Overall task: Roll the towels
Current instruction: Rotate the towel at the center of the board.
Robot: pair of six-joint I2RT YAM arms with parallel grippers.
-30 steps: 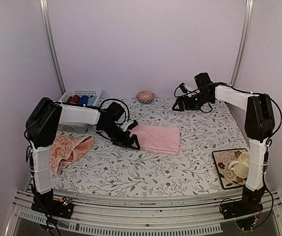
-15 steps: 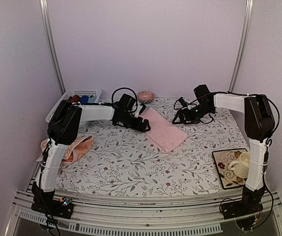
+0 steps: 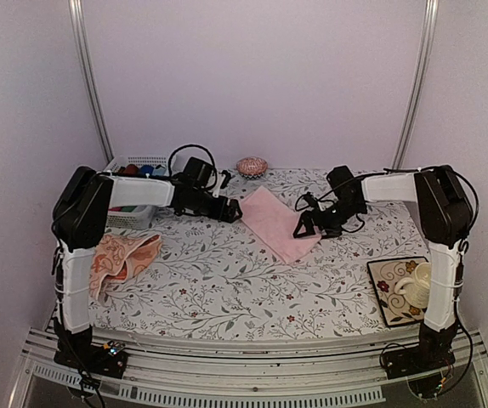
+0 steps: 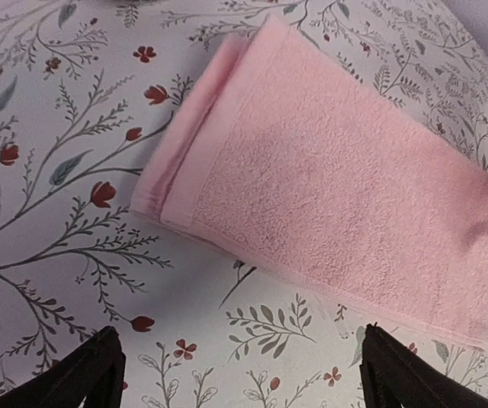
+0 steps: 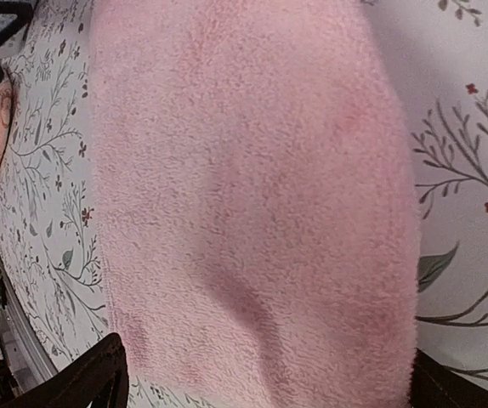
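Pink towel [image 3: 276, 223] lies folded flat on the flowered table [image 3: 227, 297]. From above, we see the peach towel [image 3: 121, 255] crumpled at the left edge. Our left wrist view shows the left gripper [image 4: 239, 340] spread wide just short of the pink cloth. Our right wrist view shows the right gripper [image 5: 265, 357] spread across its end, pinching nothing.

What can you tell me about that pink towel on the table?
The pink towel is plain light pink terry, soft and fuzzy-looking, with a flatter band along one short end. It lies flat and unrolled, angled diagonally, on the floral tablecloth toward the back. The left gripper, open, sits just off its left corner, apart from it; the right gripper, open, hangs at its right edge; whether it touches is unclear.
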